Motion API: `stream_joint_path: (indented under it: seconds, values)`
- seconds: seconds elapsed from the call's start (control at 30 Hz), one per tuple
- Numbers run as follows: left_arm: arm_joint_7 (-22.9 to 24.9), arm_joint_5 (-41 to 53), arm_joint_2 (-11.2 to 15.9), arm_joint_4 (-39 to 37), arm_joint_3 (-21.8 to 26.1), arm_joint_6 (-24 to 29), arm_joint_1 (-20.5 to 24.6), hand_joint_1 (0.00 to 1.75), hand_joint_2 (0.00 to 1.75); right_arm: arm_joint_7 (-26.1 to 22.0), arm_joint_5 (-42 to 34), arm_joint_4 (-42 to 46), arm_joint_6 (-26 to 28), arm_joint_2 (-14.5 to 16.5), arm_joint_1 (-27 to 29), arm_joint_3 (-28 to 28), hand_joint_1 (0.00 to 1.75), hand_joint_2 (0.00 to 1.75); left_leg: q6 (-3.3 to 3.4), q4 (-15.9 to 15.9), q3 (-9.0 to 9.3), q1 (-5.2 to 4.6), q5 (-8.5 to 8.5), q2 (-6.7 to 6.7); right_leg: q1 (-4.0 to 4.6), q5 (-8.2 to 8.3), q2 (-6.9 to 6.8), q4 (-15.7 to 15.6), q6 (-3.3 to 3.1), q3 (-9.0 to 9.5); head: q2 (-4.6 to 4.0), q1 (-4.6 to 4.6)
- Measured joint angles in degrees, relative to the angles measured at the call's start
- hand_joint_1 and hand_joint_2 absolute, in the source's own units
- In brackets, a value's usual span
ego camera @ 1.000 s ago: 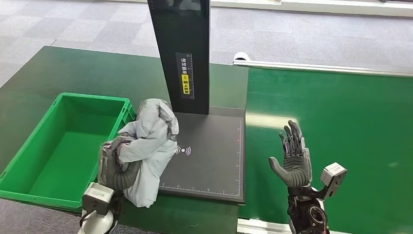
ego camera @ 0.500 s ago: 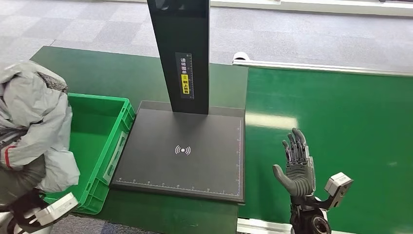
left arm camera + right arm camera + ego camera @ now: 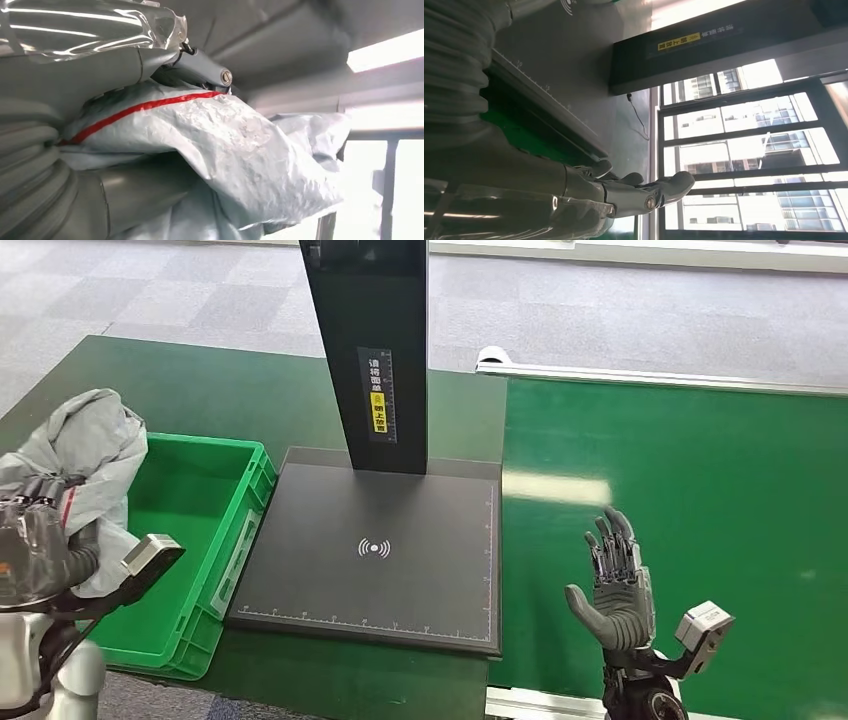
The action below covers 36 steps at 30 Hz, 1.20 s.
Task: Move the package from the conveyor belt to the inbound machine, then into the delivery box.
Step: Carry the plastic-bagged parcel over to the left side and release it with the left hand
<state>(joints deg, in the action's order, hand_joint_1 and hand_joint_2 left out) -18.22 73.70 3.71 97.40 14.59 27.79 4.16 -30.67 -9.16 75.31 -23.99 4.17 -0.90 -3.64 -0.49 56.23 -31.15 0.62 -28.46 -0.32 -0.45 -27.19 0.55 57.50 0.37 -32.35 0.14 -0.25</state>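
1. Package (image 3: 95,455) gripped in left hand (image 3: 35,550), raised at the outer far corner of the green delivery box (image 3: 215,575), half over the rim, half outside.
2. Best carried inward over the middle of the delivery box and lowered well inside before letting go; limp bag likely to drape over the rim otherwise.
3. Right hand (image 3: 615,580) idle, fingers spread, holding nothing, over the conveyor belt (image 3: 700,480), far side of the inbound machine (image 3: 385,540) from the delivery box.
4. Looks: crumpled grey plastic mailer, soft, folded over itself, thin red stripe (image 3: 145,107) across it.
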Motion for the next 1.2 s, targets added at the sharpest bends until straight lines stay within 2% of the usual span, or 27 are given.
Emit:
stream_joint_path:
  seconds: [0.23, 0.3, 0.4, 0.53, 0.63, 0.77, 0.8, 0.9, 0.93, 1.03, 1.2]
  values:
    - [2.17, 0.73, 2.82, -5.28, -2.43, -1.34, -0.02, 1.75, 1.75, 0.0, 0.35, 0.12, -0.38, 0.2, 0.35, -1.35, 0.0, 1.75, 0.0, 0.01, -0.09, -0.01, -0.01, -0.01, -0.01, -0.01, 0.0, 0.0, 0.01, -0.08, 0.01, 0.01]
    - [4.29, 0.8, 3.39, -5.83, -2.71, -5.59, -0.18, 1.75, 1.75, -0.01, 0.49, 0.12, -0.56, 0.25, 0.36, -1.51, 0.0, 1.75, -0.01, 0.0, -0.1, -0.01, -0.03, 0.0, -0.02, -0.01, 0.01, -0.01, 0.01, -0.08, 0.0, 0.01]
    - [8.33, 0.52, 4.41, -6.81, -2.76, -14.8, -1.41, 1.75, 1.75, -0.14, 1.02, 0.11, -1.45, 0.27, 0.36, -1.97, 0.0, 1.75, -0.04, -0.01, -0.1, 0.0, -0.06, 0.04, -0.01, -0.01, 0.06, 0.0, 0.01, -0.09, 0.02, -0.02]
    - [9.43, -1.81, 5.03, -8.05, -2.09, -22.33, -3.68, 1.75, 1.75, -0.26, 1.97, 0.12, -2.26, 0.27, 0.15, -2.78, 0.0, 1.75, -0.04, -0.01, -0.1, 0.01, -0.05, 0.04, 0.01, -0.01, 0.06, 0.0, 0.0, -0.1, 0.0, -0.01]
    - [10.99, -2.55, 5.06, -9.2, -1.69, -24.28, -3.76, 1.75, 1.75, -0.01, 2.36, 0.41, -2.41, 0.32, 0.13, -3.23, 0.0, 1.75, -0.04, -0.01, -0.1, 0.01, -0.06, 0.04, 0.0, -0.01, 0.07, 0.0, 0.0, -0.11, 0.0, -0.01]
    - [13.57, -3.09, 5.05, -11.1, -1.37, -22.86, -2.53, 1.75, 1.75, 0.59, 2.58, 1.27, -2.43, 0.65, 0.13, -3.8, 0.0, 1.75, -0.04, -0.01, -0.1, 0.0, -0.06, 0.04, 0.0, -0.01, 0.07, 0.0, 0.0, -0.1, 0.01, 0.0]
    - [13.79, -3.34, 5.03, -11.33, -1.31, -22.28, -2.35, 1.45, 1.75, 0.64, 2.62, 1.39, -2.43, 0.74, 0.14, -3.9, 0.0, 1.75, -0.04, -0.01, -0.1, 0.0, -0.06, 0.04, 0.0, -0.01, 0.07, 0.0, 0.0, -0.1, 0.01, -0.01]
    - [13.93, -3.86, 4.74, -11.63, -1.26, -18.34, -2.04, 0.14, 1.75, 0.7, 2.69, 1.53, -2.39, 1.05, 0.13, -4.12, 0.0, 1.75, -0.04, 0.0, -0.09, 0.01, -0.05, 0.03, 0.0, -0.01, 0.06, 0.0, 0.0, -0.11, 0.0, -0.01]
    - [13.8, -4.15, 4.55, -11.67, -1.25, -16.25, -1.89, 0.0, 1.75, 0.7, 2.72, 1.53, -2.34, 1.15, 0.11, -4.15, 0.0, 1.75, -0.04, 0.0, -0.09, 0.01, -0.05, 0.02, 0.0, -0.01, 0.06, 0.0, 0.0, -0.11, -0.01, -0.01]
    - [13.25, -4.83, 3.98, -11.73, -1.21, -11.06, -1.24, 0.0, 1.75, 0.72, 2.8, 1.53, -2.16, 1.48, -0.01, -4.16, 0.0, 1.75, -0.04, 0.0, -0.09, 0.01, -0.05, 0.0, 0.0, -0.01, 0.05, 0.0, 0.0, -0.09, 0.0, 0.0]
    - [13.02, -4.94, 3.32, -11.73, -1.21, -9.97, -0.81, 0.0, 1.75, 0.74, 2.82, 1.53, -2.12, 1.75, -0.14, -4.16, 0.0, 1.75, -0.04, 0.0, -0.09, 0.0, -0.05, 0.01, 0.0, -0.01, 0.05, 0.0, 0.0, -0.09, -0.01, 0.0]
